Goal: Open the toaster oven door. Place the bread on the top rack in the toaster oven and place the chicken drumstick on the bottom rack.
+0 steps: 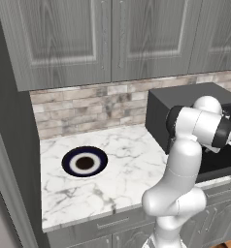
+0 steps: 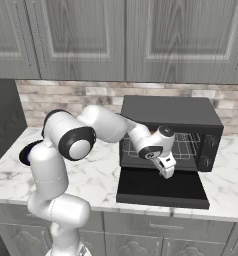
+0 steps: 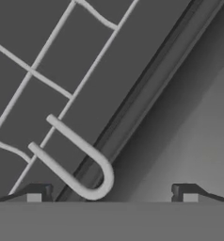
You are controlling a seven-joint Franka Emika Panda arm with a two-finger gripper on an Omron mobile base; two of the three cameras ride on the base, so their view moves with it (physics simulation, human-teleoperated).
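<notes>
Your arm rises from the base, folds at a high elbow and reaches right across the marble tabletop (image 2: 96, 180) toward the toaster oven (image 2: 171, 112), which sits at the back against the brick wall. In the right base view the forearm slopes down to the wrist in front of the oven's open mouth, and the pincer (image 2: 167, 170) hangs just below it, pointing down and slightly outward over the toaster oven door (image 2: 161, 192). That door is fully down, lying flat on the tabletop in front of the oven. Inside the cavity you can see a silver wire rack (image 2: 186, 146), and a small orange-brown bit shows just above the wrist; you cannot tell which food it is. In the hand view the pincer (image 3: 112, 193) is released, its two tips well apart, with a looped front end of the wire rack (image 3: 85, 164) lying between them near the left tip, apart from both. From the left base view, a dark round plate with a white ring (image 1: 84, 162) sits on the tabletop, well left of the oven.
</notes>
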